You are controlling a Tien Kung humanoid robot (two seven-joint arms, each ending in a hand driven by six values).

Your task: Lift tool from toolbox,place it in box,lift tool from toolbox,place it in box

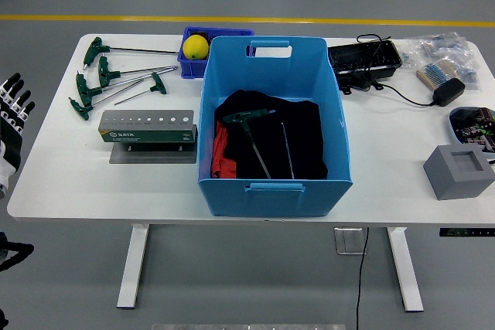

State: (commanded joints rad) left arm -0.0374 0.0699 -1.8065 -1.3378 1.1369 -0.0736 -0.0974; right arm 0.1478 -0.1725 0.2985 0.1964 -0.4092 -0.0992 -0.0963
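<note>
My left hand (11,117), fingers spread and empty, sits at the frame's left edge. One T-handle tool (251,135) lies inside the blue box (274,183); others (108,79) wait upper left. I should approach handles squarely, pinching one shaft cleanly.

Blue box (274,183), green-handled tools (100,83)

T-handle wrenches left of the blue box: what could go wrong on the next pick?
1. The T-handle wrenches lie crossed and touching; grabbing one may drag its neighbours.
2. The left robot hand sits open at the table's left edge; its reach may clip the grey tool stand.
</note>
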